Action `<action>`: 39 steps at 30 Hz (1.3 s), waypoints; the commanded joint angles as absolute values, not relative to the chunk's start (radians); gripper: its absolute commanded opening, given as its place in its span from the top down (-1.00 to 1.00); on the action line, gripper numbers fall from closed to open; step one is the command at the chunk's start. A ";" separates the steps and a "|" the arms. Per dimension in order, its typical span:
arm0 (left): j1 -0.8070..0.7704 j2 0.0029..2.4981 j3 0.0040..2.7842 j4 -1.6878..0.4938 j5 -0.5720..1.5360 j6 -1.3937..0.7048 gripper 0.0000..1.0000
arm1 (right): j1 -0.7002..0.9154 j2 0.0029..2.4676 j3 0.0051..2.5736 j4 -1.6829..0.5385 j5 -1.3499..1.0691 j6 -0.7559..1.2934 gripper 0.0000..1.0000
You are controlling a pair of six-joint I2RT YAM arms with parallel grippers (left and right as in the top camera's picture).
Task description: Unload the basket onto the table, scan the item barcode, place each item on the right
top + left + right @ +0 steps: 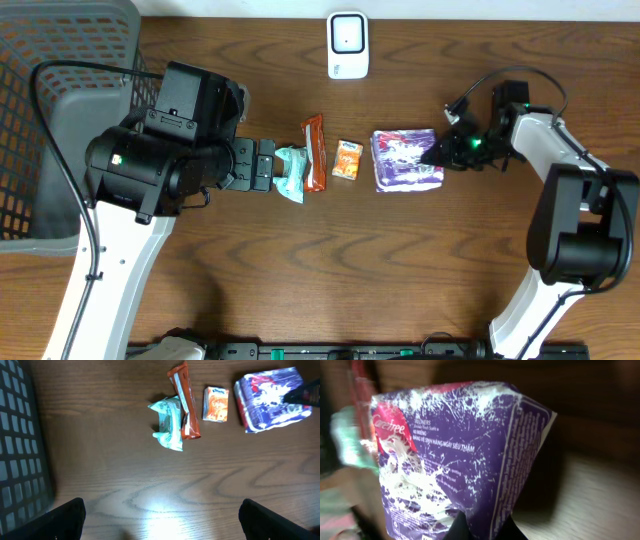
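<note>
Purple wrapper fills my right wrist view: my right gripper (481,530) has its fingers pressed together on one edge of the purple pack (465,455), pinching the plastic. Seen from overhead, that pack lies on the wooden table (300,270) at 3 o'clock from the small orange carton (347,160), with the white scanner (347,45) toward 12 o'clock. My left gripper (270,166) hangs at 9 o'clock of the teal packet (291,173), fingers spread wide, holding nothing.

A mock shop checkout is suggested by a wooden table (300,290) where a white scanner (347,45) is placed at twelve o'clock, a grey basket (60,120) at ten o'clock and small packaged goods (347,160) at the centre.
</note>
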State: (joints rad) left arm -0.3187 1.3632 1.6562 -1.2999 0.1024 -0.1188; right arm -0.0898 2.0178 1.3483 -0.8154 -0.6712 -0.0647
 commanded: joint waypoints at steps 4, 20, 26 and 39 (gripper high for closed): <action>-0.318 1.359 1.657 -1.301 0.104 -0.112 -0.95 | -0.011 1.811 1.459 -0.926 0.015 0.118 0.98; -0.318 1.359 1.657 -1.301 0.104 -0.112 -0.96 | 0.313 1.922 1.430 -1.069 0.741 0.464 0.98; -0.318 1.359 1.657 -1.301 0.104 -0.112 -0.96 | 0.422 2.004 1.434 -1.050 0.604 0.462 0.53; -0.318 1.359 1.657 -1.301 0.104 -0.112 -0.96 | 0.443 1.997 1.806 -1.109 0.090 0.290 -0.63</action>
State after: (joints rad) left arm -0.3187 1.3632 1.6562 -1.2995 0.1024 -0.1184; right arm 0.4835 1.9907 1.7370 -1.0893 0.2035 0.3363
